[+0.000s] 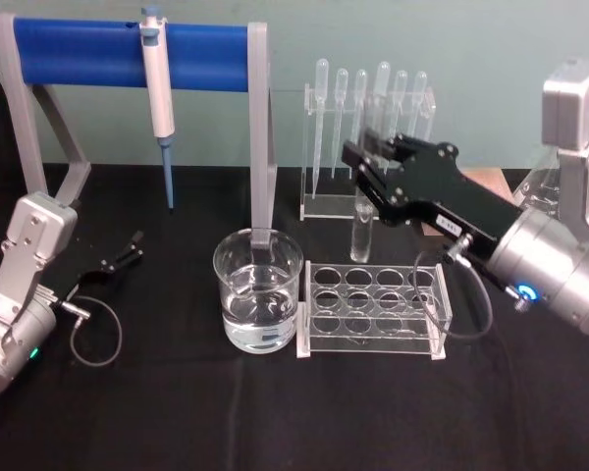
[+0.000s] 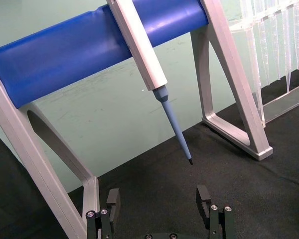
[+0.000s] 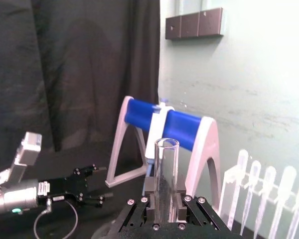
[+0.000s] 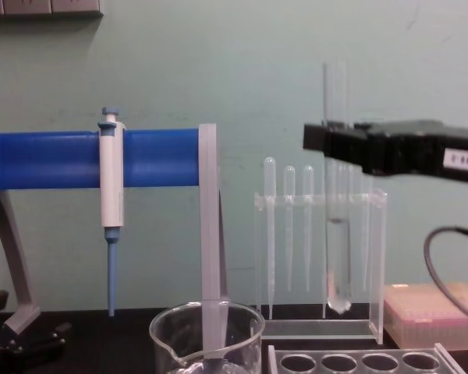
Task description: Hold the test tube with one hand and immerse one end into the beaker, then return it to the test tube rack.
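Note:
The test tube (image 1: 361,234) hangs upright, clear and round-bottomed, with my right gripper (image 1: 365,169) shut on its upper part. In the chest view the test tube (image 4: 338,261) reaches down from the black right gripper (image 4: 327,145), its bottom above the table. The right wrist view shows the test tube (image 3: 165,174) clamped between the right gripper (image 3: 164,194) fingers. The beaker (image 1: 258,289), wide and holding water, stands left of the tube; its rim shows low in the chest view, beaker (image 4: 207,335). My left gripper (image 1: 128,250) rests at the left, open, left gripper (image 2: 158,201).
A clear rack with round holes (image 1: 373,309) lies right of the beaker, in front of the tube. Behind it stands a pipette rack (image 1: 368,128). A white-and-blue pipettor (image 1: 160,98) hangs from a blue-barred stand (image 1: 128,54). A pink box (image 4: 433,312) sits at the right.

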Controlling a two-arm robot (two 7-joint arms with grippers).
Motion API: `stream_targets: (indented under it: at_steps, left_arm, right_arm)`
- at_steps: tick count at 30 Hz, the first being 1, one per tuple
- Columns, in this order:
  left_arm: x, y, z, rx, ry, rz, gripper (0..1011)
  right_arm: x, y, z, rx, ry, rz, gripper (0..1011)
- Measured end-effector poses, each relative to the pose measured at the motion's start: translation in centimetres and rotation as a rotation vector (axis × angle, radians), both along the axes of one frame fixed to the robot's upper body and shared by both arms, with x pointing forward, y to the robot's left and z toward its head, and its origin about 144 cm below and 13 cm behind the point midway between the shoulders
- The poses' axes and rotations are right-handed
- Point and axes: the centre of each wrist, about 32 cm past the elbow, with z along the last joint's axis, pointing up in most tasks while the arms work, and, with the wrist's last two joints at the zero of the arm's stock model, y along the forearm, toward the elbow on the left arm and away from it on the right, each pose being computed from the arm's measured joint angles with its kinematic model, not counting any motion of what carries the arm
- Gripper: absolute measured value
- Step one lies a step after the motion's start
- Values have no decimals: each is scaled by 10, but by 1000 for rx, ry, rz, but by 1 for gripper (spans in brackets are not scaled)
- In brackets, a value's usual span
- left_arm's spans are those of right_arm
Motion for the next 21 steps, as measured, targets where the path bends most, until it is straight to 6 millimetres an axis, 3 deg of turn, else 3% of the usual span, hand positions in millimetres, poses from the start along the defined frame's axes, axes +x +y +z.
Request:
stream_targets:
  at_steps: [11,21]
  left_arm:
    - [0,0,0,0,0,0,1000]
    - [0,0,0,0,0,0,1000]
  right_arm:
    - [5,-5,-37,17,26,-9,225]
    - [7,-4,-55,0,48,2,225]
